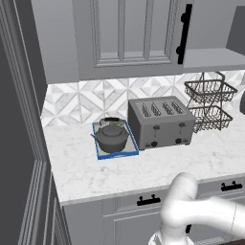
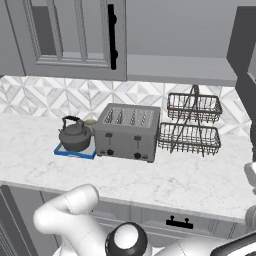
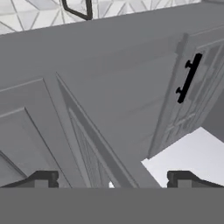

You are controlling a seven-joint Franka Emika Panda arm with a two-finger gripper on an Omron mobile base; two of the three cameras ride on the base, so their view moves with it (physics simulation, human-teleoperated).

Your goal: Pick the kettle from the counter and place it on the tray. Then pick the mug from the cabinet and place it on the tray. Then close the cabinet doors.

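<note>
The dark grey kettle [image 1: 113, 137] [image 2: 75, 136] stands on the blue-rimmed tray [image 1: 101, 154] [image 2: 67, 152] on the white counter [image 1: 143, 167] [image 2: 175, 177], left of the toaster. A small pale thing [image 1: 111, 123] [image 2: 90, 121], apparently the mug, peeks out behind the kettle. Above, the grey cabinet [image 1: 210, 56] [image 2: 177, 62] shows its bare shelf. Its left door [image 1: 136, 33] [image 2: 70, 35] carries a black bar handle, and the right door [image 1: 237, 28] [image 2: 244, 40] stands swung out. In the hand view my gripper [image 3: 113, 181] is open with nothing between its fingertips [image 3: 41, 179], facing a grey panelled door with a black bar handle [image 3: 189, 78].
A silver four-slot toaster [image 1: 161, 122] [image 2: 127, 132] sits mid-counter. A two-tier wire basket [image 1: 209, 105] [image 2: 192, 125] stands to its right. Grey drawers with black pulls [image 1: 149, 201] [image 2: 179, 222] run below the counter edge. A tall grey panel [image 1: 19, 119] bounds the left.
</note>
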